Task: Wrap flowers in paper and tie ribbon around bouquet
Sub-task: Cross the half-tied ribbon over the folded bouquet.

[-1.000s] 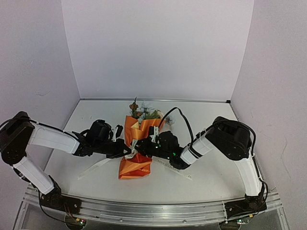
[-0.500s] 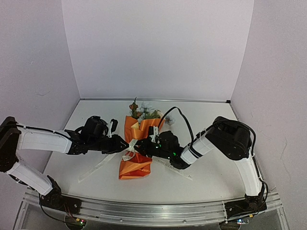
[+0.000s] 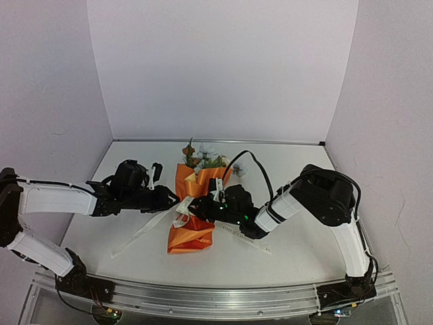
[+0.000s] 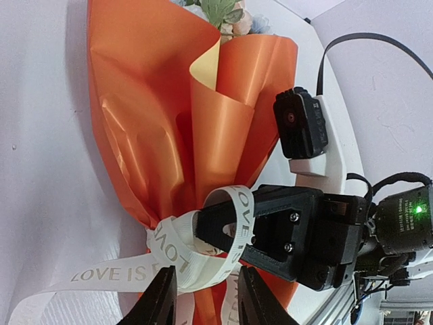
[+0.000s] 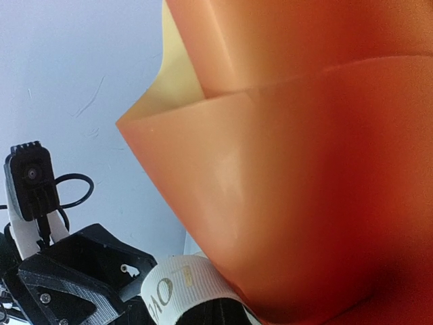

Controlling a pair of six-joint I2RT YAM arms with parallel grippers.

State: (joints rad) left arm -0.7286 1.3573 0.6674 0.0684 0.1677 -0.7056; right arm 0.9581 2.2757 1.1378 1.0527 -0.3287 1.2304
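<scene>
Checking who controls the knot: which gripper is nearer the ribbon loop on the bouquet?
Right. The ribbon loop drapes over the right gripper's shut jaws; the left gripper, jaws open, sits just short of it.

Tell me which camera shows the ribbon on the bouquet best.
Left wrist view: the ribbon sits close up, looped around the narrow part of the orange paper, lettering readable. Top external shows only a small pale band and a loose tail. Right wrist catches one short lettered piece at the bottom edge.
</scene>
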